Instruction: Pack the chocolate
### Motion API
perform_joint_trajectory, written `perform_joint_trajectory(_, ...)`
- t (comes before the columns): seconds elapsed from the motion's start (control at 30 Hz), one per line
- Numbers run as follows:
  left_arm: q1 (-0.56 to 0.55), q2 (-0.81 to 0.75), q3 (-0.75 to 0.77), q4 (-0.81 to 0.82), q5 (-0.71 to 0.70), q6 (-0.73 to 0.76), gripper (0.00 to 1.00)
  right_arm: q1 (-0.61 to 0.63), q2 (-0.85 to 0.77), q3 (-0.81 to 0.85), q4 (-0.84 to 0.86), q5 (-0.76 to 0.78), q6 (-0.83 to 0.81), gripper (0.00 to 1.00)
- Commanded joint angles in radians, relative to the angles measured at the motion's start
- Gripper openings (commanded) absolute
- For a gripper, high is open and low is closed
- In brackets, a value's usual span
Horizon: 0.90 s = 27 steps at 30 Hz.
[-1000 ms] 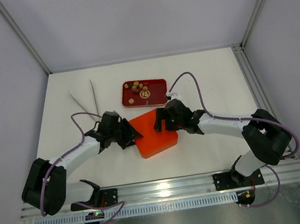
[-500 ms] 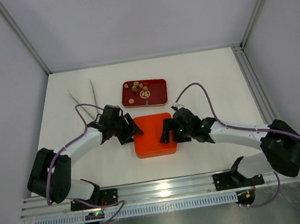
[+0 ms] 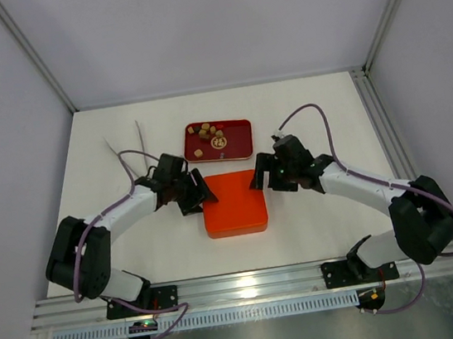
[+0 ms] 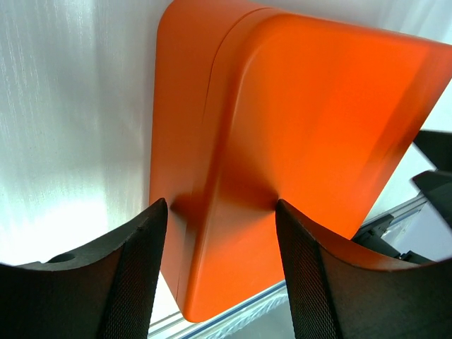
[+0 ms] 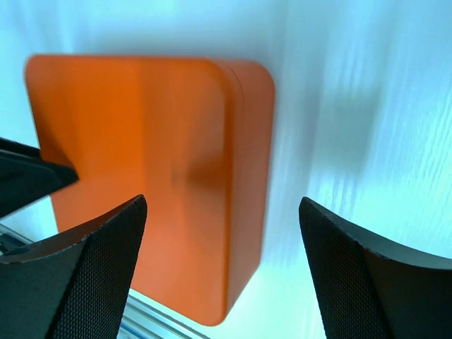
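Tabletop [image 3: 311, 116] white, walls pale grey. Chocolate [image 3: 207, 133] sits in red tray [image 3: 239, 140] behind closed orange box [image 3: 233, 206]. Left gripper [image 3: 200, 195] and right gripper [image 3: 259, 177] both spread, flanking box's far corners.

Left end effector [image 3: 200, 197] parted; right end effector [image 3: 258, 177] parted.

The chocolate [image 3: 207, 130] is a handful of small bite-sized pieces lying loose in the left half of a shallow red tray [image 3: 239, 141]. Most are brown cubes huddled close together toward the tray's far-left corner. One lone cube [image 3: 197, 152] sits apart by the near-left corner, and a round gold emblem on the tray floor lies just near of the cluster.
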Motion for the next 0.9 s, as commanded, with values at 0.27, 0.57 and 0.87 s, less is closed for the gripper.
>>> perform_joint_trajectory(0.27,0.000,0.059,0.003,-0.144,-0.083,0.078,0.61,-0.036,0.177,0.115,0.075,0.001,-0.030,0.75)
perform_joint_trajectory(0.57,0.000,0.036,0.003,-0.158,-0.087,0.076,0.61,-0.036,0.188,0.018,0.127,-0.004,-0.014,0.44)
perform_joint_trajectory(0.87,0.002,-0.005,0.100,-0.238,-0.120,0.136,0.65,-0.048,0.108,0.058,0.074,0.009,-0.042,0.77)
